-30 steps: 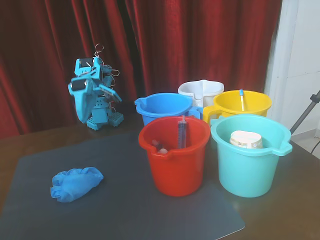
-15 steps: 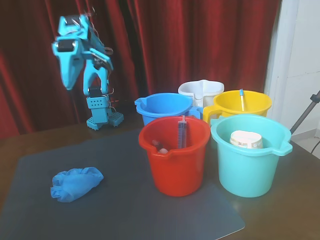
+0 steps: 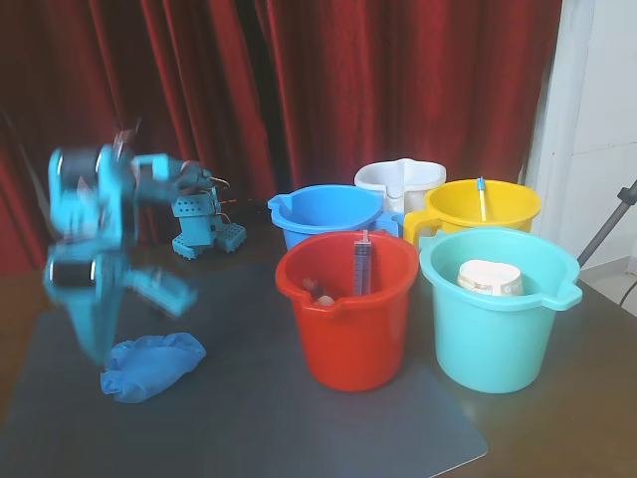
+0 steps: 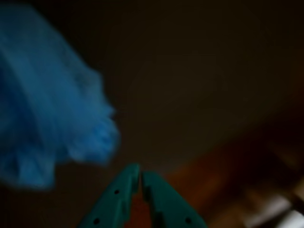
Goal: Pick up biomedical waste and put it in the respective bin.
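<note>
A crumpled blue cloth item (image 3: 151,365), like a disposable cap or glove, lies on the grey mat at the front left. In the wrist view it (image 4: 50,118) is a blurred blue mass up and left of the fingertips. My teal arm is motion-blurred at the left of the fixed view, and its gripper (image 3: 95,344) points down just left of the cloth. In the wrist view the gripper (image 4: 140,175) has its jaws together with nothing between them. The red bucket (image 3: 348,329) holds a syringe (image 3: 361,264).
A teal bucket (image 3: 498,339) with a white container (image 3: 490,278) stands at the right. Behind are a blue bucket (image 3: 318,214), a white bucket (image 3: 383,177) and a yellow bucket (image 3: 503,207) with a thin blue item (image 3: 481,197). The arm base (image 3: 199,231) stands before a red curtain.
</note>
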Action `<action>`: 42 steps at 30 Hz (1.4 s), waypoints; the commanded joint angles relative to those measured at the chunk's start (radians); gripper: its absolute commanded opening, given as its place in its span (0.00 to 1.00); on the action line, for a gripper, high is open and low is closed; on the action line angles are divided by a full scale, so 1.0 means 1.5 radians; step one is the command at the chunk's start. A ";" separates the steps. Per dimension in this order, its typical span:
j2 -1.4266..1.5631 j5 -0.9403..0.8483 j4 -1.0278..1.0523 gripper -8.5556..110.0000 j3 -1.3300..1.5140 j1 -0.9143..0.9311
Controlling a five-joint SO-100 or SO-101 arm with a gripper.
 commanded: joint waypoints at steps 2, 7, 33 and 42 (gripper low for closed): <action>0.019 -0.008 0.233 0.07 0.025 0.035; 0.145 -0.048 0.233 0.07 0.176 0.044; 0.451 0.016 0.224 0.62 0.561 -0.035; 0.449 -0.061 0.225 0.62 0.602 -0.028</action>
